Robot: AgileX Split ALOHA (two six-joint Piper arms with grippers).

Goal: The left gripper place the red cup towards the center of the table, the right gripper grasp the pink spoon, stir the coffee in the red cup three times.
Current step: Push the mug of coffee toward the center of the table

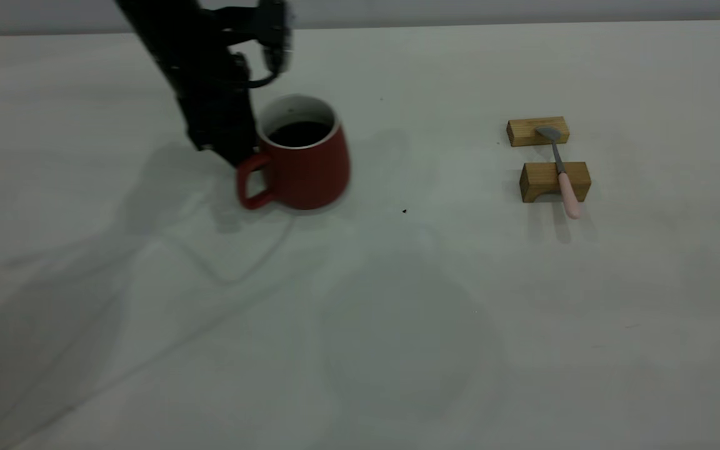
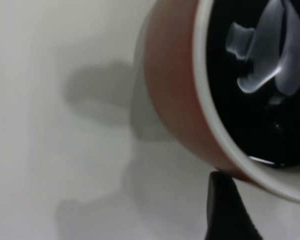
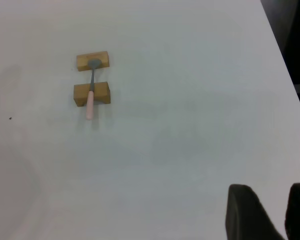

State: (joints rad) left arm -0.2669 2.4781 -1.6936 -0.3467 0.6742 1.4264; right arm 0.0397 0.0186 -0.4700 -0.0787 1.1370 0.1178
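Left of the middle of the bench (image 1: 397, 325), the left pincer (image 1: 244, 156) stands down beside the red cup (image 1: 304, 165), its dark body against the cup's handle side. Its fingers are spread, but whether they hold the cup cannot be told: the exterior view hides them behind the handle, and the left wrist view shows only one dark fingertip (image 2: 227, 210) just under the white rim. No writing or label shows on cup or arm.

The red cup is a squat dark-red mug, wider at the base, with a white inside and rim and a red loop handle turned toward the arm. It stands upright on the bench and holds coffee (image 1: 299, 132), near black, filling it well short of the rim.

Well apart, toward the right, the pink spoon (image 1: 561, 172) lies across two wooden blocks (image 1: 554, 180), grey bowl on the far block, pale pink handle overhanging the near one.

The right pincer (image 3: 270, 212) hangs apart from the spoon; its two dark tips seem slightly spread.
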